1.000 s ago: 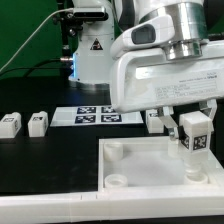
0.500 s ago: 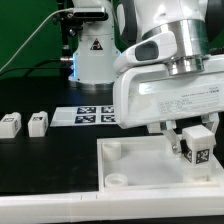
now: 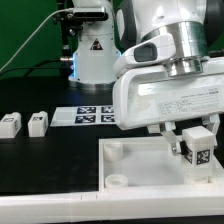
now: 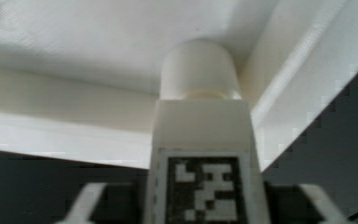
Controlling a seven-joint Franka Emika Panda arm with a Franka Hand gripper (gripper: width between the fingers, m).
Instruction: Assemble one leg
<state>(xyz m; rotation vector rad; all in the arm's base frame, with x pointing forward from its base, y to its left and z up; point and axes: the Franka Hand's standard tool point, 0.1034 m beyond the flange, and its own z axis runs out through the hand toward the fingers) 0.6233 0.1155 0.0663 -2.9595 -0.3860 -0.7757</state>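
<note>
My gripper (image 3: 196,140) is shut on a white leg (image 3: 197,150) with a black-and-white tag on its face. It holds the leg over the right side of the large white panel (image 3: 135,160), near a corner socket at the exterior view's right. In the wrist view the leg (image 4: 202,120) runs from between my fingers (image 4: 101,205) toward the panel (image 4: 87,60), its rounded tip close to the panel's raised rim. Two more legs (image 3: 11,124) (image 3: 38,122) lie on the black table at the exterior view's left. Another leg (image 3: 156,127) shows partly behind my gripper.
The marker board (image 3: 95,115) lies flat behind the panel. A round socket (image 3: 117,181) shows at the panel's front left corner. White rig equipment with a warning label (image 3: 93,45) stands at the back.
The gripper with the leg has come down and slightly right over the last second; since half a second ago it has barely moved.
</note>
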